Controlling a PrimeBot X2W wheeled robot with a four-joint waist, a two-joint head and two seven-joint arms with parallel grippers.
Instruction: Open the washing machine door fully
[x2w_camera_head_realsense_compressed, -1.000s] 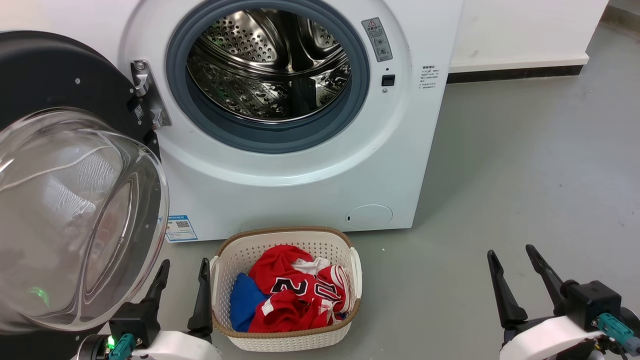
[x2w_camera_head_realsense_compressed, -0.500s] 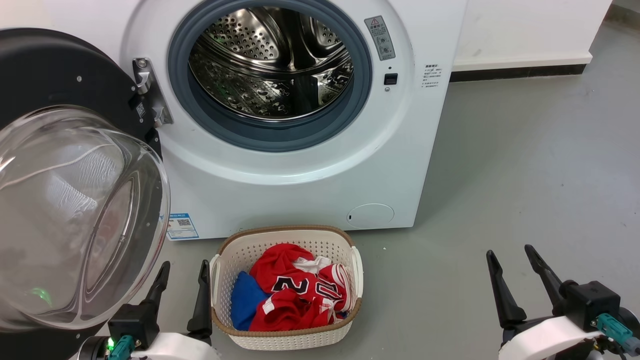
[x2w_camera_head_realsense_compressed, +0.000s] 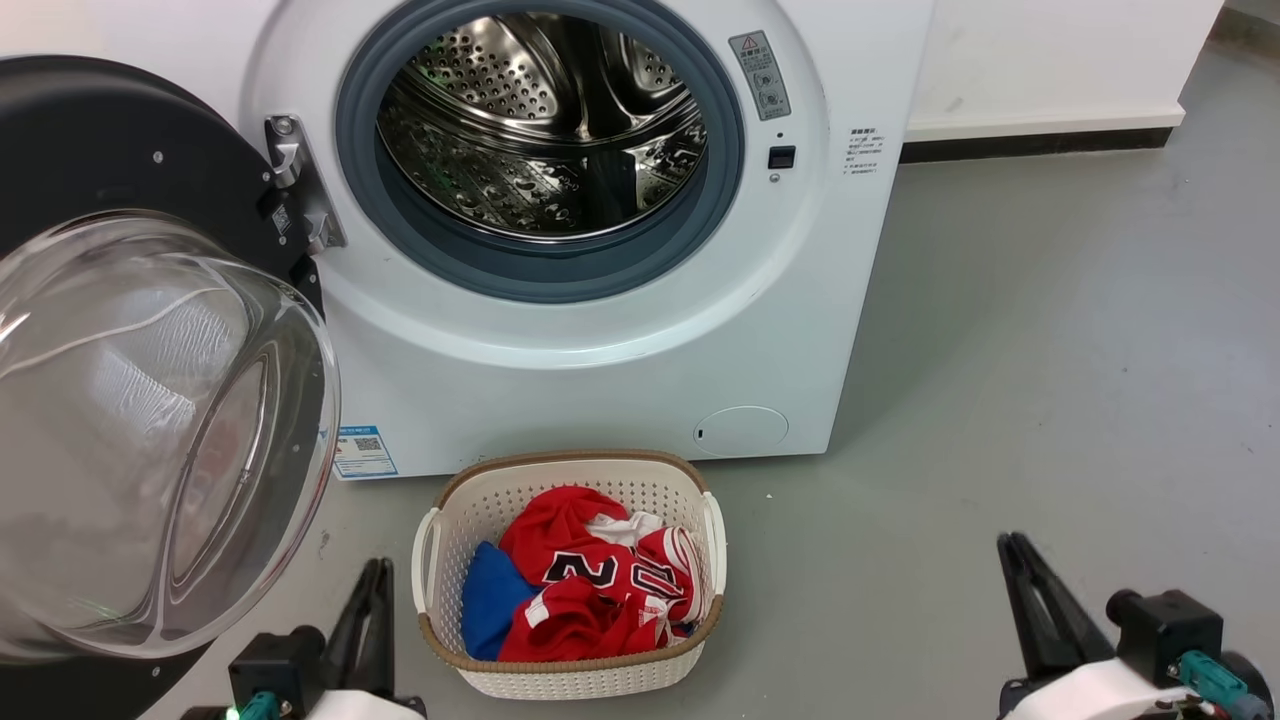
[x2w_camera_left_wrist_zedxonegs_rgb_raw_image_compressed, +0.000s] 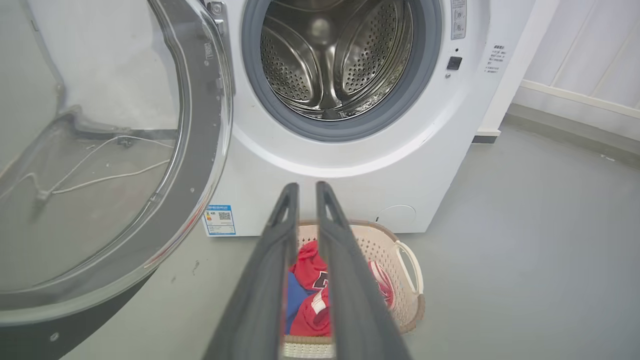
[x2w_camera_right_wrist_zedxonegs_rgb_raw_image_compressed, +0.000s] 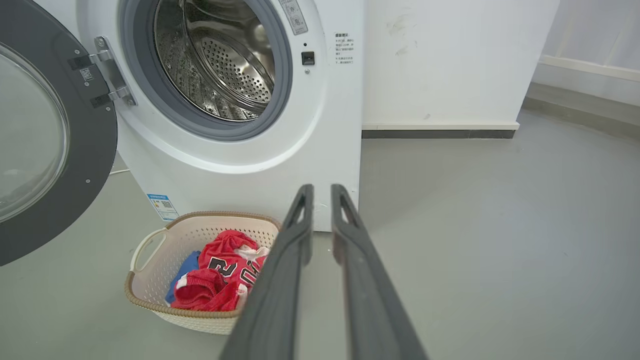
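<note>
Left claw (x2w_camera_head_realsense_compressed: 378, 570) sits low with its two fingers pinched together on nothing, and the washing machine door (x2w_camera_head_realsense_compressed: 130, 380) hangs just up and to the left of it, swung wide off the washing machine (x2w_camera_head_realsense_compressed: 600, 380). Right claw (x2w_camera_head_realsense_compressed: 1010, 545), pinched empty too, is well off to the right past the basket (x2w_camera_head_realsense_compressed: 570, 462), so I think the left one is best placed to push the door further.

The red jersey (x2w_camera_head_realsense_compressed: 590, 585) in the basket (x2w_camera_head_realsense_compressed: 470, 515) carries a black, white-edged "2" then a "0". Low left on the washing machine (x2w_camera_head_realsense_compressed: 600, 400) front I see a blue label (x2w_camera_head_realsense_compressed: 364, 452) with a QR code, its print too small to read. Right of the drum (x2w_camera_head_realsense_compressed: 540, 130) sits a grey sticker (x2w_camera_head_realsense_compressed: 757, 75) with a red warning triangle; farther right, a block of print (x2w_camera_head_realsense_compressed: 860, 150) I cannot read.
</note>
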